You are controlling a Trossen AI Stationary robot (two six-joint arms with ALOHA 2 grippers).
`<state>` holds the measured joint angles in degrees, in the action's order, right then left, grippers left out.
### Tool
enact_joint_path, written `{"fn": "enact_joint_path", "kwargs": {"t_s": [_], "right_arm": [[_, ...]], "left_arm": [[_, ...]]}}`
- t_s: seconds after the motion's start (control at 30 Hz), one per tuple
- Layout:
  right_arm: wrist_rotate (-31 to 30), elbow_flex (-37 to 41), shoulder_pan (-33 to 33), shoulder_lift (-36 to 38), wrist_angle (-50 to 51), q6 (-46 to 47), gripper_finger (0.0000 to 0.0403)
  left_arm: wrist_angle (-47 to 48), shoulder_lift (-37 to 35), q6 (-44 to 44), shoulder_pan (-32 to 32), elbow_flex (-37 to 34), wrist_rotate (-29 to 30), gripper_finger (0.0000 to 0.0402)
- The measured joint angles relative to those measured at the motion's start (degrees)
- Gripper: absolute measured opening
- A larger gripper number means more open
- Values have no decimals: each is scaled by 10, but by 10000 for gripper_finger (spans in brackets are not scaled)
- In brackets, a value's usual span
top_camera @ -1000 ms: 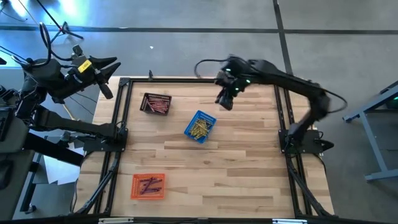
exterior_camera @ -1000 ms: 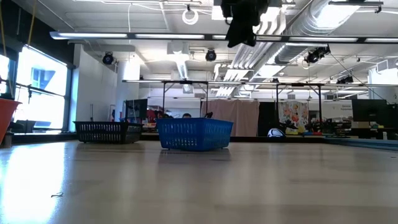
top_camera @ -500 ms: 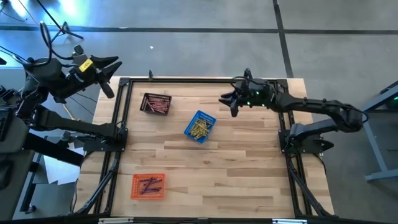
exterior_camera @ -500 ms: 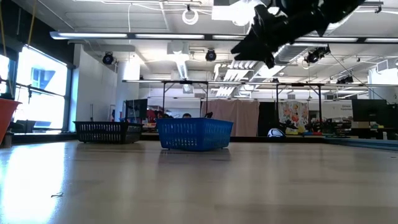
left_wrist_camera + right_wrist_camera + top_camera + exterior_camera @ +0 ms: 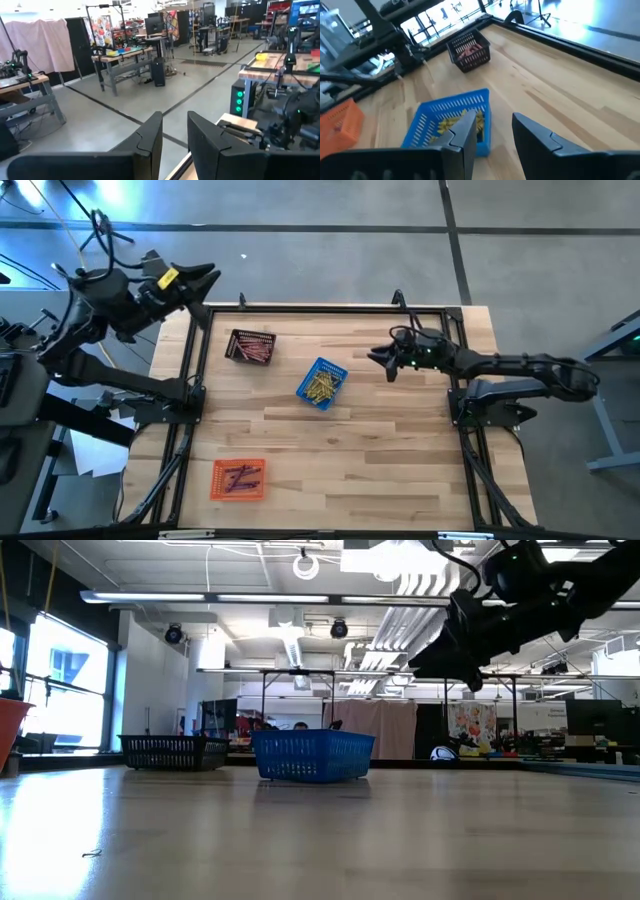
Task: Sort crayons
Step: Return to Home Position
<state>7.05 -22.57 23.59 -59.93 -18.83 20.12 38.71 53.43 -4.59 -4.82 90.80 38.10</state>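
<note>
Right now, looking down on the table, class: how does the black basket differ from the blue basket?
The black basket holds red-pink crayons; the blue basket holds yellow crayons. The black basket stands near a corner of the table on the left arm's side; the blue basket stands closer to the middle. Both are small mesh baskets, upright on the wood, apart from each other.

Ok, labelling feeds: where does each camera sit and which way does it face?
High: above the table, looking straight down; left gripper, right gripper show.
Low: tabletop height, looking across into the room; right arm overhead.
Left wrist: looks past its own fingers at the room's floor.
Right wrist: looks past its own fingers at the blue basket.
Shared: high and low show that basket too.
</note>
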Motion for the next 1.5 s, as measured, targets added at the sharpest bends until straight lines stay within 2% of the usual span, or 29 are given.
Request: {"fn": "enact_joint_path", "kwargs": {"t_s": [0.33,0.5,0.7,0.8,1.07,1.5], "right_arm": [[8,19,0,19,31,-71,112],[51,19,0,19,46,-96,112],[54,19,0,19,46,-106,112],[50,38,0,19,10,-103,112],[30,110,0,19,-132,-21,112],[30,188,0,18,-181,25,112]], "left_arm": [[-24,47,61,0,0,1,76],[-23,71,89,0,0,1,76],[-23,96,105,0,0,1,76],[-24,104,105,0,0,1,76],[-27,111,105,0,0,1,76],[-27,111,105,0,0,1,76]]}}
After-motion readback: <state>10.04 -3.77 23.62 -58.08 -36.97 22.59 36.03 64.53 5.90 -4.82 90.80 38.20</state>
